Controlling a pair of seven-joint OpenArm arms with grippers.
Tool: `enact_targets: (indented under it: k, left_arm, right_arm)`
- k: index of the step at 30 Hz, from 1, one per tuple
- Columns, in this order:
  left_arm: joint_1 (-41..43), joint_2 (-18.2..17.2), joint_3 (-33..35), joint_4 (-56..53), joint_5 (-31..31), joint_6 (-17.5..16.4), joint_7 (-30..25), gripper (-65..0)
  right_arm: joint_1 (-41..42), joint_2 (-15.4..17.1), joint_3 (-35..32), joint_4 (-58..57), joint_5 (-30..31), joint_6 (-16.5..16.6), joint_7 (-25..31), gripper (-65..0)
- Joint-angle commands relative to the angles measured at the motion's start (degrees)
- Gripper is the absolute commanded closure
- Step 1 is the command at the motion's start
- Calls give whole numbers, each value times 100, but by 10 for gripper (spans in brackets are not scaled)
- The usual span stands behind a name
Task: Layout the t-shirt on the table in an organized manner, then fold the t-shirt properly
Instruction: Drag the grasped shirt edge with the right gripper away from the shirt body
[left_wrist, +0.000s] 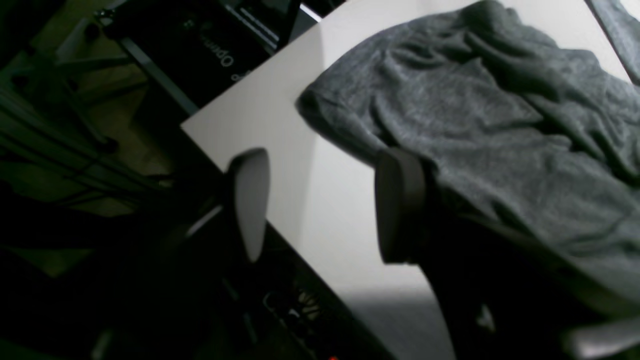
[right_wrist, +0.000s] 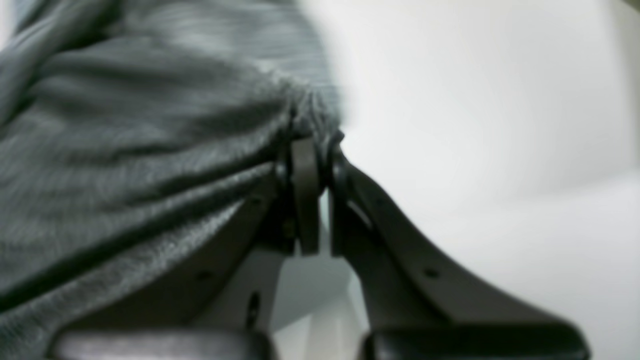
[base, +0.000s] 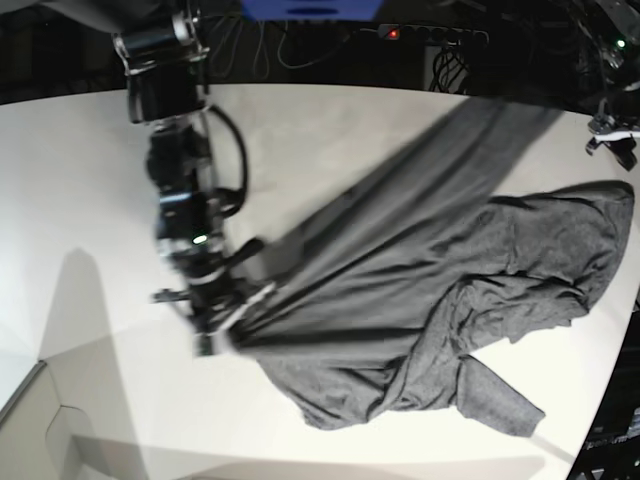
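one t-shirt (base: 420, 270), one table (base: 90, 170), two pincers, right (right_wrist: 320, 145), left (left_wrist: 320, 200)

Right arm reaching down from far side, wrist bent low. Right gripper (right_wrist: 317, 150) closed, jaws pinched on bunched edge of t-shirt (base: 420, 300). Left gripper (left_wrist: 320, 200) near desk (left_wrist: 300, 150) edge, jaws spread apart, holding nothing, one pad (left_wrist: 397, 205) just beside cloth.

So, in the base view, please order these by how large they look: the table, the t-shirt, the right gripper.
1. The table, it fills most of the view.
2. The t-shirt, spread and bunched over the table.
3. The right gripper, shut on the shirt's edge; it looks smallest.
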Motion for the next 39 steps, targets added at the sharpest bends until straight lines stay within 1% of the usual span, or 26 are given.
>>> enact_targets:
  k: [1,4,6,9,12,13,21,23,27,32,35,39]
  left_arm:
    - [-38,-60,-32,115,-10,21,-137,-331]
    - [-179,-78,-23,106,-2,21,-137,-332]
    - [-232,-95,-14,106,7,21,-137,-332]
    - [-311,-95,3,106,-2,21,-128,-332]
    - [-390,-69,12,88,7,12,-128,-332]
    - [-399,-60,21,80,-2,12,-128,-332]
    - [-469,-113,1164,71,42,30,-128,-332]
    - [-592,-113,1322,71,42,30,-128,-332]
    - [-865,-86,1366,-87,42,47,-128,-332]
    - [-1436,-122,1366,-712,42,21,-128,-332]
    - [-1832,-253,1489,-887,42,21,-128,-332]
    - [-2386,-649,2131,-1345,42,30,-128,-332]
  right_arm:
    - [246,56,204,112,-16,-5,156,0]
    - [378,250,732,-55,-16,3,112,0]
    - [563,434,899,-187,-16,3,112,0]
    - [686,619,943,-503,-16,3,130,0]
    - [809,689,943,-802,-16,3,130,0]
    - [818,689,943,-846,-16,3,147,0]
    - [791,681,934,-864,-16,3,121,0]
    - [791,681,925,-864,-16,3,121,0]
    - [791,681,908,-864,-16,3,112,0]
    - [738,672,908,-872,-16,3,103,0]
    - [703,672,899,-872,-25,3,103,0]
    - [695,663,899,-872,-25,3,103,0]
